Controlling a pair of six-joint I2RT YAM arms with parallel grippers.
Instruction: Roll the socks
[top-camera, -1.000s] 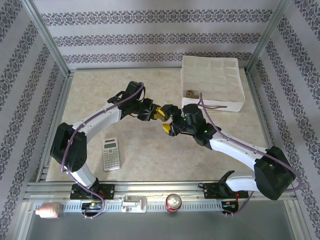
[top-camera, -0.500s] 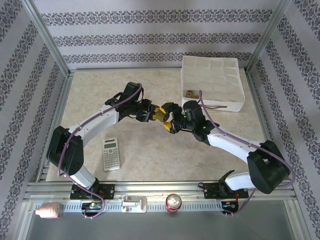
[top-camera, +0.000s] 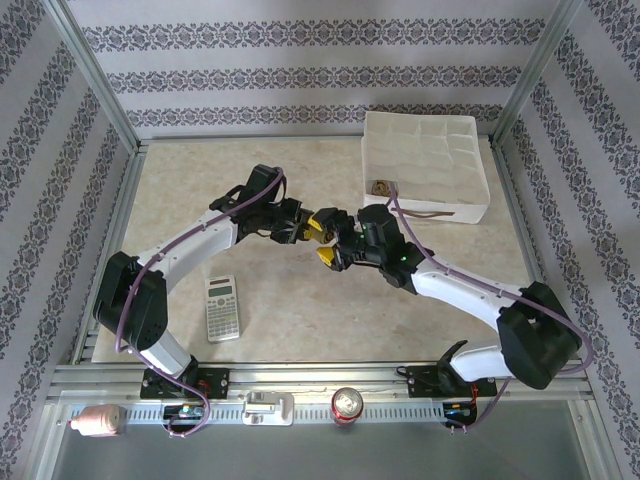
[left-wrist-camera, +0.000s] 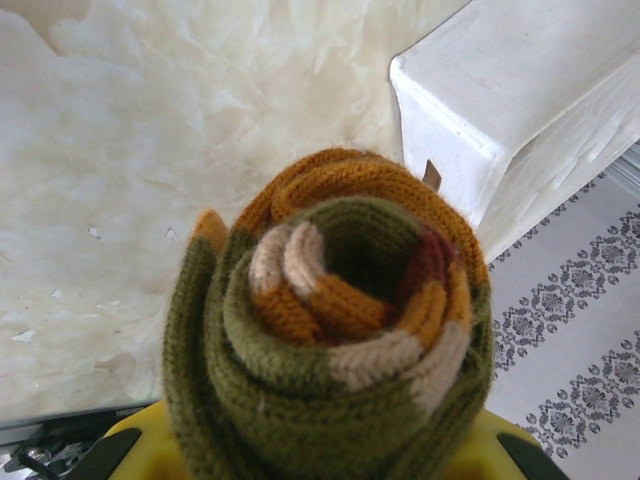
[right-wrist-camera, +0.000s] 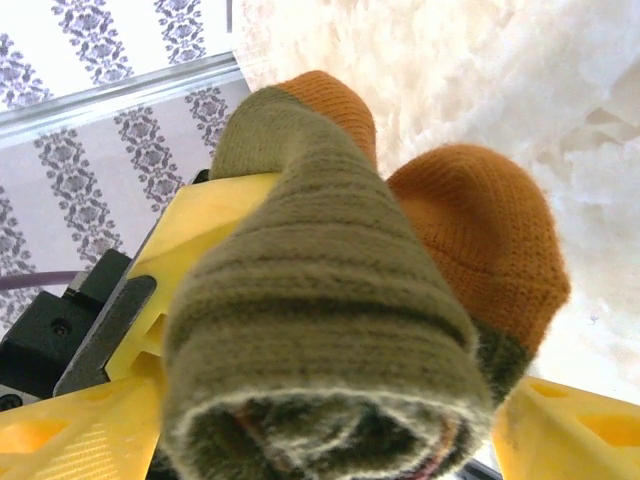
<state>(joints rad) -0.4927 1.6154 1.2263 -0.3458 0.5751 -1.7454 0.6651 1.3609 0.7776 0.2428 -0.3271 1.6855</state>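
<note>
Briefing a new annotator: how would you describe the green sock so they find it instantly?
On the table, look left of the white divided bin to where the left gripper and right gripper meet. The olive green sock is the rolled bundle between them. Its orange toe and coloured stripes distinguish it from the brown sock in the bin.

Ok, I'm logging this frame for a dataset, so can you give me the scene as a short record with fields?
held item: olive green sock, rolled up, orange parts showing
left gripper: fingers shut on the olive green sock
right gripper: fingers open around the same sock
white divided bin: far right of the table, brown patterned sock inside
calculator: lying flat, near left
</note>
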